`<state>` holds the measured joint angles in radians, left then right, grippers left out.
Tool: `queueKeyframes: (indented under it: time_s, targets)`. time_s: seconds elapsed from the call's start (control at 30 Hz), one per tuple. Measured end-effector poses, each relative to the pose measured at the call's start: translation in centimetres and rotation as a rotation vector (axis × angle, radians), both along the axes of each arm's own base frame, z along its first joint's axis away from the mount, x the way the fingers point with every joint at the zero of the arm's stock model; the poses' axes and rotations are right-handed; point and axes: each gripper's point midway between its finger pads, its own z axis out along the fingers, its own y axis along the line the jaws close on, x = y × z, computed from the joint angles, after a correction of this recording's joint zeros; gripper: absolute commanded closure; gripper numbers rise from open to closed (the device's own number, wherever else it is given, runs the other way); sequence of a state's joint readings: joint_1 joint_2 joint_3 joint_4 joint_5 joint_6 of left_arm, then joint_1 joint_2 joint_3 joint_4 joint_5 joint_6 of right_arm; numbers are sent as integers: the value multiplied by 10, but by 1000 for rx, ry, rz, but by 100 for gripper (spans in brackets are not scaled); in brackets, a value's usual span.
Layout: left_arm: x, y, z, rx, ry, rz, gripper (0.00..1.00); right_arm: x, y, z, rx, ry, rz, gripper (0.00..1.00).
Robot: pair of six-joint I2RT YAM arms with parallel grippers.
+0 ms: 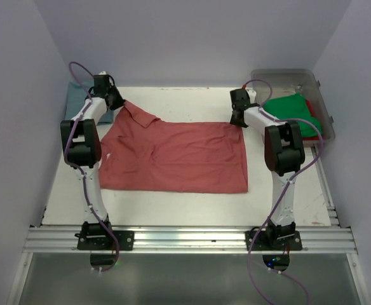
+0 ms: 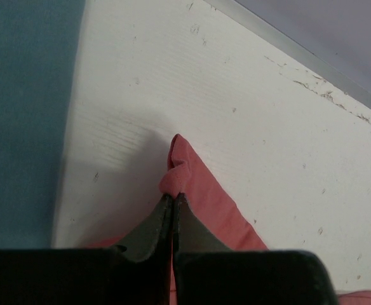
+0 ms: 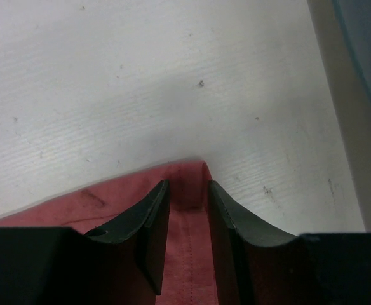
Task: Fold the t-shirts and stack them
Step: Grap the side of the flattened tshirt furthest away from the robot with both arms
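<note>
Cloth covers the middle of the table (image 1: pixel 173 206): the salmon shirt (image 1: pixel 179 155) lies spread nearly flat, its long side running left to right, with one far-left part rumpled and pulled up toward the back.

At that far-left part the left claw (image 2: pixel 174 198) is pressed together on a small bunched fold of the salmon shirt, and the cloth puckers just past the fingertips. To its left, on the far-left corner of the table, lies the teal shirt (image 2: pixel 20 95), apart from the salmon one with bare table between them.

At the far-right corner of the salmon shirt the right claw (image 3: pixel 188 184) points down with its fingers (image 3: pixel 147 216) standing apart. The corner of the cloth shows in the gap between them and lies flat on the table, not pinched.

On the table's far-right corner stands the clear bin (image 1: pixel 287 76). Inside it the green shirt (image 1: pixel 293 109) lies heaped, with a strip of the red shirt (image 1: pixel 310 107) showing at its right side.
</note>
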<state>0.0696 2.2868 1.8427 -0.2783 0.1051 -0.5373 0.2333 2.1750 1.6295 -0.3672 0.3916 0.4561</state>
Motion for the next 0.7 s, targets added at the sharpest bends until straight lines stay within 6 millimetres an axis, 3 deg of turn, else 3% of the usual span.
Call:
queueKeyframes:
  time_s: [0.23, 0.37, 0.53, 0.7]
  targets:
    - [0, 0, 0, 0, 1, 0, 100, -8, -1, -10, 2, 32, 3, 68]
    - [0, 0, 0, 0, 1, 0, 100, -8, -2, -10, 9, 31, 0, 78]
    - [0, 0, 0, 0, 1, 0, 100, -7, -5, -10, 14, 29, -11, 100]
    - [-1, 0, -1, 0, 3, 0, 100, -8, -8, -11, 15, 32, -19, 100]
